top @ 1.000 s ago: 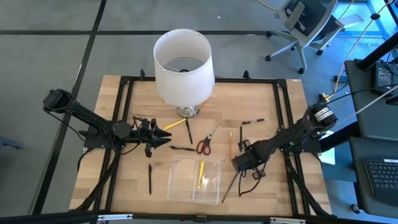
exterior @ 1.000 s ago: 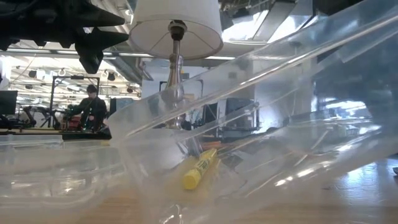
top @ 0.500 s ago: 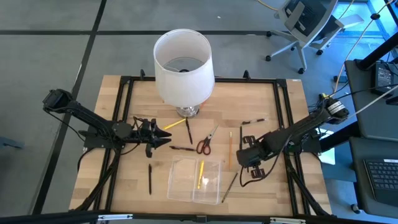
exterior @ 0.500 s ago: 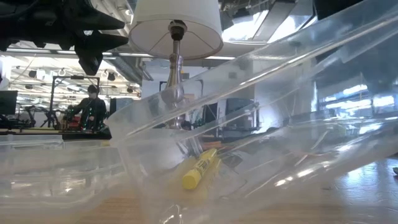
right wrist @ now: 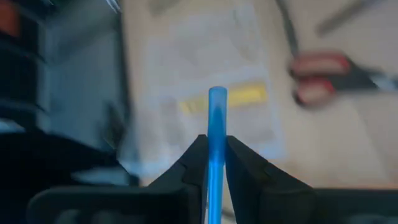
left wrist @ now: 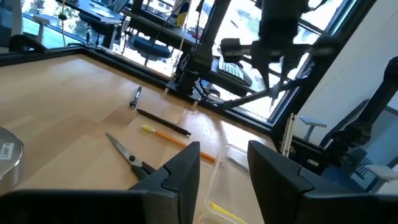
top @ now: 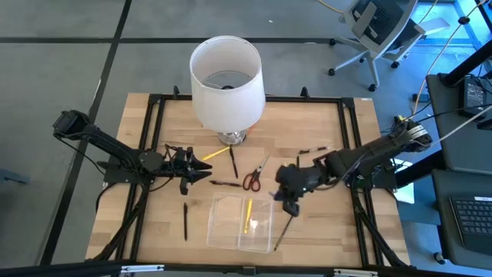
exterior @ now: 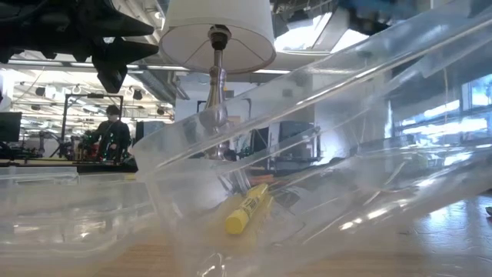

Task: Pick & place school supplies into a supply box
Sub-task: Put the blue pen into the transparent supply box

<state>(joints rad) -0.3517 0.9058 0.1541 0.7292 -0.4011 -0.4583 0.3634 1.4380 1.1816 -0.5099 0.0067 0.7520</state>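
1. Blue pen (right wrist: pixel 217 118) is pinched between the fingers of my right pincer (top: pixel 290 201), sticking out ahead of them.
2. Just beyond its tip lies the clear supply box (top: pixel 242 223), with one yellow marker (top: pixel 248 217) already inside.
3. Beside the box, the red-handled scissors (top: pixel 252 179) are yet to be collected.
4. Farther across the table (top: pixel 154 227), several dark pens and a yellow pencil (top: pixel 216 152) wait near my left pincer (top: pixel 201 169), spread and empty.
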